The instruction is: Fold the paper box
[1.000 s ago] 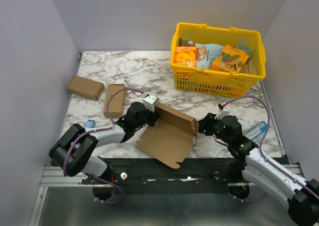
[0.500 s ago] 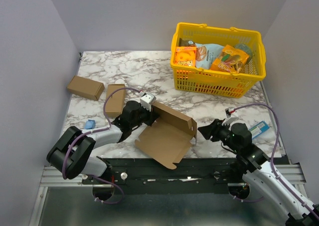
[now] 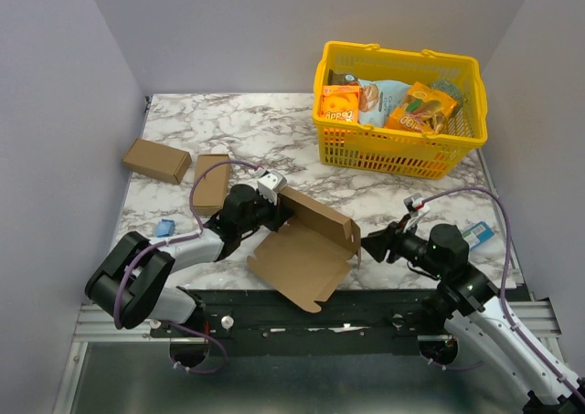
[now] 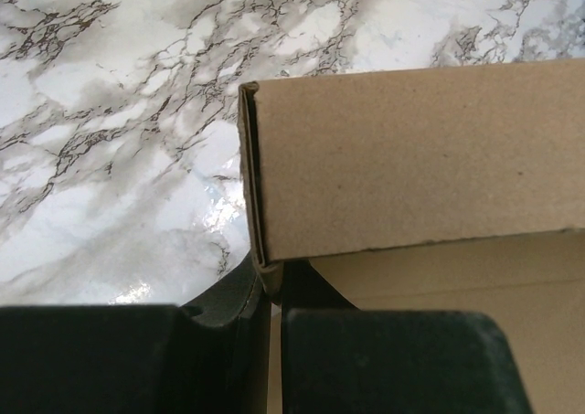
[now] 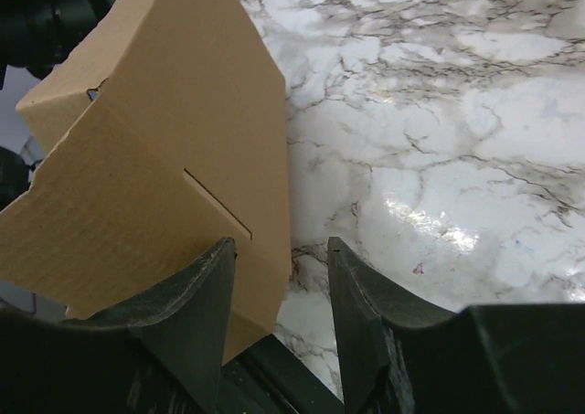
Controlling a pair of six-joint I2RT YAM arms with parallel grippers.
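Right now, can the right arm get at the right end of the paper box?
Probably yes. The right gripper is open right at that end of the paper box, nothing stands between them, and the left gripper pinches the opposite end, out of the way.

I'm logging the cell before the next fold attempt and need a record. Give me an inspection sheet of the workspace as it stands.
Surface: white marble-pattern table, nothing spilled seen.
Job's things: plain brown cardboard paper box, partly folded, one long panel raised, lying at the near edge.
Clutter: two smaller brown cardboard boxes; yellow plastic basket holding snack packets; small blue item; blue-white packet.
Grippers: left gripper shut on the raised panel's corner; right gripper open, the box's other end just beyond its fingertips.
Cables: purple cables looping over both arms.
Surroundings: plain grey walls on three sides.
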